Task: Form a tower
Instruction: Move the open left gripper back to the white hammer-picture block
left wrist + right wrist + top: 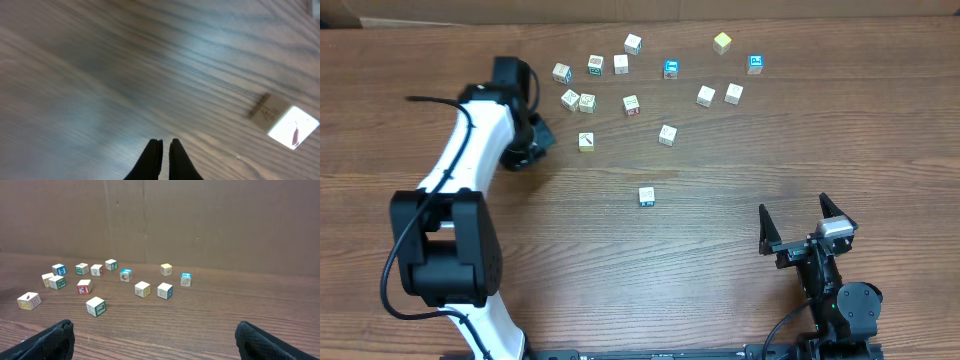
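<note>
Overhead, fifteen small wooden blocks are on the brown table (740,290). Fourteen are loose cubes (667,134) scattered across the far half: one yellow cube (722,42), two cyan-topped cubes (671,69), and the rest pale with small printed faces. Two of the pale ones sit just beside each other at the left of the group. A single cube stands alone, nearer the arms and well apart from the scatter, with a cyan-green side showing. The left arm (470,160) reaches to the left edge of the scatter, its dark end near the cube with a red mark (587,141). The right arm (830,290) sits at the near right, and the right jaws stand wide apart with nothing between them.

From the left wrist, the picture is blurred. The left jaws are pressed together over bare wood with nothing in them. One cube is in view: the cube with a red mark (282,120), off to the right and not touching them.

From the right wrist, the right jaws show as two dark tips at the bottom corners, far apart. Fourteen loose cubes (95,306) lie beyond them. The single cube is out of this view.
</note>
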Motion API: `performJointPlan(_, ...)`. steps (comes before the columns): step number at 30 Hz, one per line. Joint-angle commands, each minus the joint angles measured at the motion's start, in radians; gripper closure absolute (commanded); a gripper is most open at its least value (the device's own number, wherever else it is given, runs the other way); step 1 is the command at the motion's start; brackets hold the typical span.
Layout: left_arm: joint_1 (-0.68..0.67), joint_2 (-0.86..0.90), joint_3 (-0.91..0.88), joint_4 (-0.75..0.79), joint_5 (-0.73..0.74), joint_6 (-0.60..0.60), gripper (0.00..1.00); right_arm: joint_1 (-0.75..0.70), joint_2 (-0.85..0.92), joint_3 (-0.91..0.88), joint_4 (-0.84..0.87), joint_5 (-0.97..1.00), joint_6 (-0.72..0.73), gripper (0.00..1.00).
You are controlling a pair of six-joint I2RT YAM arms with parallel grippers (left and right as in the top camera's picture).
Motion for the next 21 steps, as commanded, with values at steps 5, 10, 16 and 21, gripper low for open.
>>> performJointPlan(5,-0.122,0.003,-0.144,0.252,0.159,0.031,0.93,0.005,-0.009,-0.010,0.005,0.009,-0.004,0.00)
performJointPlan(10,-0.199,0.003,-0.155,0.424,0.140,0.031,0.85,0.005,-0.009,-0.010,0.005,0.009,-0.004,0.00)
performJointPlan(16,-0.232,0.003,-0.155,0.577,0.076,0.031,0.89,0.005,-0.009,-0.010,0.005,0.009,-0.004,0.00)
performJointPlan(21,-0.233,0.003,-0.155,0.461,0.127,0.032,0.96,0.005,-0.009,-0.010,0.005,0.009,-0.004,0.00)
